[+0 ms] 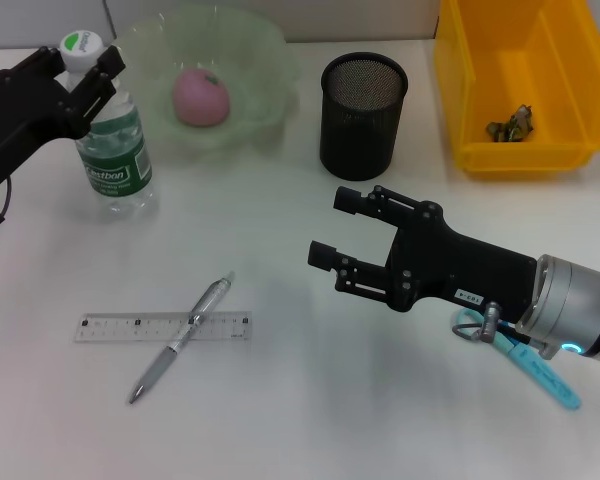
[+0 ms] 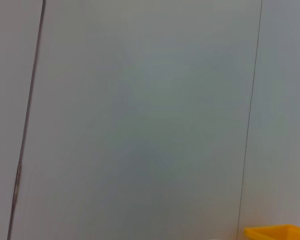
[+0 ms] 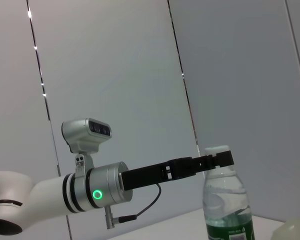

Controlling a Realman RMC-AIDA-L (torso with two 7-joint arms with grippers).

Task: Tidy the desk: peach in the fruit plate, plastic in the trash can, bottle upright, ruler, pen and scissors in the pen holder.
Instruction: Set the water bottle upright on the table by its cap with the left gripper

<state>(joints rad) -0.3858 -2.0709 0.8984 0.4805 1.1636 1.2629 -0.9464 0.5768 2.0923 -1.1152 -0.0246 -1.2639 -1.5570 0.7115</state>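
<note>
Head view inventory, largest first. Desk (image 1: 310,400): white, carrying all items. Yellow bin (image 1: 520,85): far right corner, holding a small crumpled piece of plastic (image 1: 512,124). Fruit plate (image 1: 260,60): pale green, translucent, along the far edge left of centre, with the pink peach (image 1: 200,97) inside. Right gripper (image 1: 345,237): black, above the desk right of centre, jaws spread apart, holding nothing, just nearer than the pen holder. Left gripper (image 1: 80,62): black, at the far left edge, fingers set either side of the bottle cap; firm clamp or not cannot be told from this angle. Pen holder (image 1: 363,115): black mesh cup, upright, between fruit plate and yellow bin, nothing visible inside. Bottle (image 1: 110,140): clear plastic, green label, white cap, standing upright just left of the fruit plate. Ruler (image 1: 164,327): clear, lying flat near the front left part of the desk. Pen (image 1: 180,338): silver, lying diagonally across the ruler, touching it. Scissors (image 1: 525,362): blue handles, near the right edge, partly hidden under the right arm. Right wrist view: left gripper (image 3: 215,160) at the bottle (image 3: 227,210) cap. Left wrist view: wall only, corner of yellow bin (image 2: 280,232).
</note>
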